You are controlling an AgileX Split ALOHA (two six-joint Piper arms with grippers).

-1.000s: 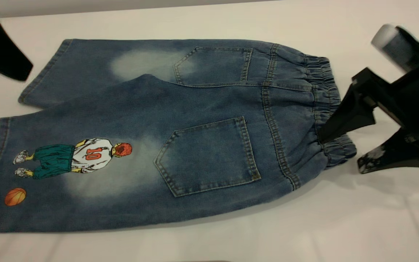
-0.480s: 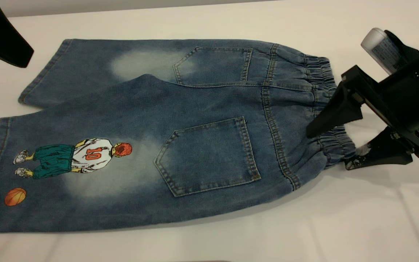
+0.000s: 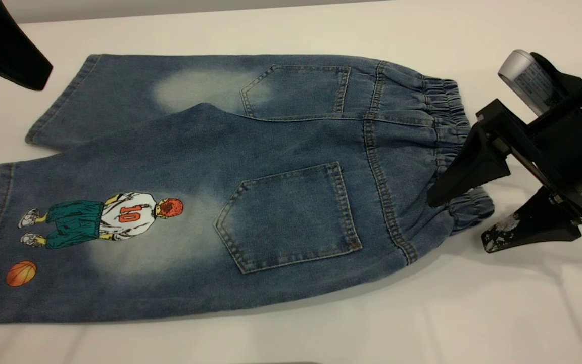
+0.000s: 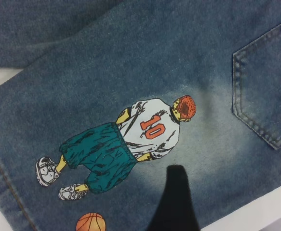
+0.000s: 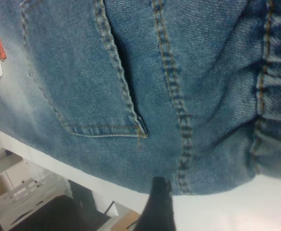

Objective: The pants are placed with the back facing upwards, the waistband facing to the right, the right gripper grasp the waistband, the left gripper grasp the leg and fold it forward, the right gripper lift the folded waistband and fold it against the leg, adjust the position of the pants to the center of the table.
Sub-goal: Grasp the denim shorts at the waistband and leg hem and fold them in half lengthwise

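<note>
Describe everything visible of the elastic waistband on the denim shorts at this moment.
The gathered blue denim waistband forms the right-hand end of the short faded blue denim pants, puckered into many small vertical folds with tan stitching. It lies on the white table, slightly bunched at its near corner. The black right tool stands open around that near corner: one wedge finger above the band, the other, scuffed white, beside it on the table. It has not closed on the fabric.
</note>
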